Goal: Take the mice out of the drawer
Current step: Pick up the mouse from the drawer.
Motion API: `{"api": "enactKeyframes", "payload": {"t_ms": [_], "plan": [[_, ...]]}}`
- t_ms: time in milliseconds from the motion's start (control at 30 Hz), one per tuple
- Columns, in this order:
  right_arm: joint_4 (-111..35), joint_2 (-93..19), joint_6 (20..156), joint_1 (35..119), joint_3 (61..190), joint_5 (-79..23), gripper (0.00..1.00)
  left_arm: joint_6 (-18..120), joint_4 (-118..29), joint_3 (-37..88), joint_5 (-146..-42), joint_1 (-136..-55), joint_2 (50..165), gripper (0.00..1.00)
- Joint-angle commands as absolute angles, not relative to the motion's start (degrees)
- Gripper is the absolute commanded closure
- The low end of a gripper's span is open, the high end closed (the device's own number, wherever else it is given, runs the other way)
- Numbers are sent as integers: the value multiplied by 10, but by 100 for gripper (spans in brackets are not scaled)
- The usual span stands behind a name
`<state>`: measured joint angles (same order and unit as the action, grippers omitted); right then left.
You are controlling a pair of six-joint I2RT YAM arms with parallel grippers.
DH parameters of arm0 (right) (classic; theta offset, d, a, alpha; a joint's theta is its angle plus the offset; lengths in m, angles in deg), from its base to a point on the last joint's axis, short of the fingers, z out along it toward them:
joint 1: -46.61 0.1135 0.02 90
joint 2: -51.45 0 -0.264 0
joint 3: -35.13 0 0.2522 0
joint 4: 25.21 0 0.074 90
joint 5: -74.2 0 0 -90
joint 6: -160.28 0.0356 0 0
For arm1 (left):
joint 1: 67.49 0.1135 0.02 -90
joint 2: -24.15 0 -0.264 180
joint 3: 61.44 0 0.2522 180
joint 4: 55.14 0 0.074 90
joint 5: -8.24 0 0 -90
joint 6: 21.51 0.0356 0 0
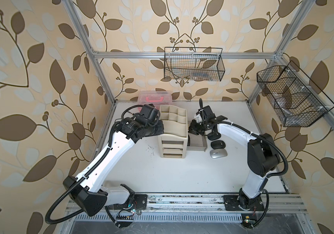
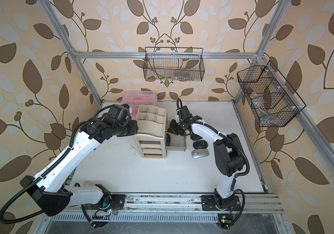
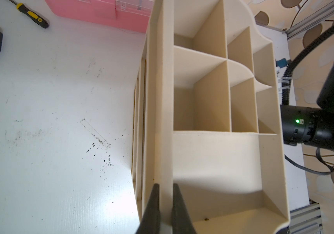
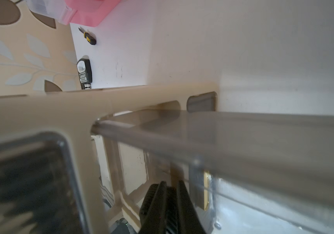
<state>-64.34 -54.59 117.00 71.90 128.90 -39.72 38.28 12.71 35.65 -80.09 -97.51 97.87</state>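
In both top views the drawer [image 1: 197, 144] stood pulled out toward 3 o'clock from the organizer [image 1: 173, 121]. Three mice [image 1: 218, 144] lay on the bench [image 1: 162, 172] at the drawer's 3 o'clock, and a dark shape [image 2: 168, 140], likely another mouse, sat inside.

The left wrist view showed the left gripper [image 3: 164, 188] clenched on the organizer's wall, I'd judge to brace it.

In the right wrist view the right gripper [image 4: 171, 186] hung at the drawer, jaws nearly together around something dark. I couldn't tell whether it was grasping anything.
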Motion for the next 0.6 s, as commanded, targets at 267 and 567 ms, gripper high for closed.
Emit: {"api": "enactKeyframes", "payload": {"t_ms": [267,567], "plan": [[-709,-586,1122,743,1337,-438,86,372,88,353,-804,-976,968,100],[-758,-518,1066,720,1276,-428,86,370,114,359,-760,-976,980,100]]}}
